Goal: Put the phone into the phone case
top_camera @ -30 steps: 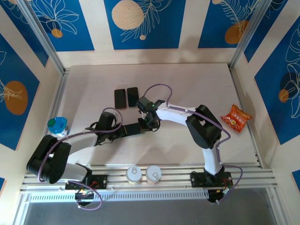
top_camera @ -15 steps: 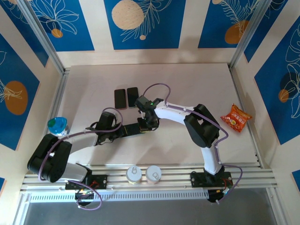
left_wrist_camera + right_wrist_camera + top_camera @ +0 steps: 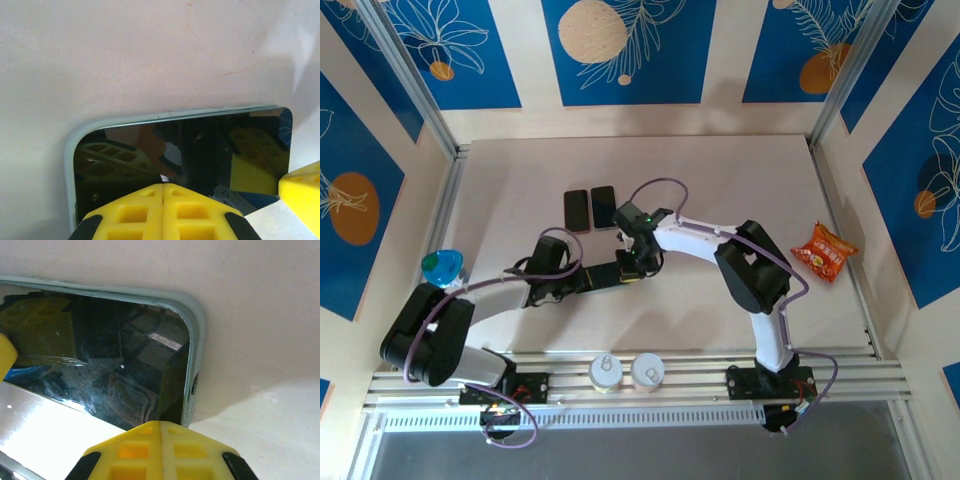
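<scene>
**Both hands pushing the phone down into its case**

I have the left hand (image 3: 163,212) fully closed. Its two yellow fingers are pinched together with nothing between them, and the blunt tip they form rests on the glass of the phone (image 3: 190,150). The right hand (image 3: 161,452) is the same: closed tight, empty, tip down on the screen near a corner. I hold them this way because closed fingers make a firm pad for pushing, and nothing here needs gripping.

The phone lies flat on the surface (image 3: 150,50), screen up, inside the pale green phone case (image 3: 69,150), at the spot mid-surface where the two arms meet. The case rim wraps the corner shown in each wrist view, so I judge those corners seated. The edge under the hands is hidden, and I cannot tell how it sits. Pressing at two spots at once should stop the phone tipping up at one end.

Two dark slabs (image 3: 577,210), phone-like, lie side by side just beyond the hands, untouched.
</scene>
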Motion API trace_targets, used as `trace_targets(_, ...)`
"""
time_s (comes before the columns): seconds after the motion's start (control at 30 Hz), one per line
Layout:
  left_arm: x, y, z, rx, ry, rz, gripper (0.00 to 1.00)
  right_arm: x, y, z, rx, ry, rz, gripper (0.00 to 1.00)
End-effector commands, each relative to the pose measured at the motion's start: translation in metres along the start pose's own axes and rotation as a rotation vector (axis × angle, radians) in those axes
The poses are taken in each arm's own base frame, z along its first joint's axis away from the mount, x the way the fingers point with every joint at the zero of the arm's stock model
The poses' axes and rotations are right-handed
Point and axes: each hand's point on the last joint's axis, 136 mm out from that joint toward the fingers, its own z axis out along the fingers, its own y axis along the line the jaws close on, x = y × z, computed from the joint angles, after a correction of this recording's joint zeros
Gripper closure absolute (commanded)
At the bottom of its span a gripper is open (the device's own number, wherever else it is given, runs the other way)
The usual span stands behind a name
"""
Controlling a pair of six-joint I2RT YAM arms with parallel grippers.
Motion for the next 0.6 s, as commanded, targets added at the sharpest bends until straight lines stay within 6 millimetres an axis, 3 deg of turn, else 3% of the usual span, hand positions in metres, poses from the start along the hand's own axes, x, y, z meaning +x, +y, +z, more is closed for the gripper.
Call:
trace_targets(0.0, 0.008, 0.029, 0.008, -0.142, 0.024, 0.011, 1.0, 0.026, -0.026, 0.045, 0.039, 0.074, -0.008, 1.0)
trace_targets(0.13, 0.004, 0.027, 0.004, -0.143, 0.013, 0.022, 1.0, 0.005, -0.01, -0.001, -0.01, -0.038, -0.037, 1.0)
trace_targets(0.27, 0.004, 0.028, 0.002, -0.147, 0.008, 0.023, 1.0, -0.005, -0.002, -0.026, -0.032, -0.101, -0.055, 1.0)
trace_targets(0.57, 0.006, 0.03, 0.0, -0.149, 0.004, 0.016, 1.0, -0.007, -0.001, -0.03, -0.039, -0.104, -0.063, 1.0)
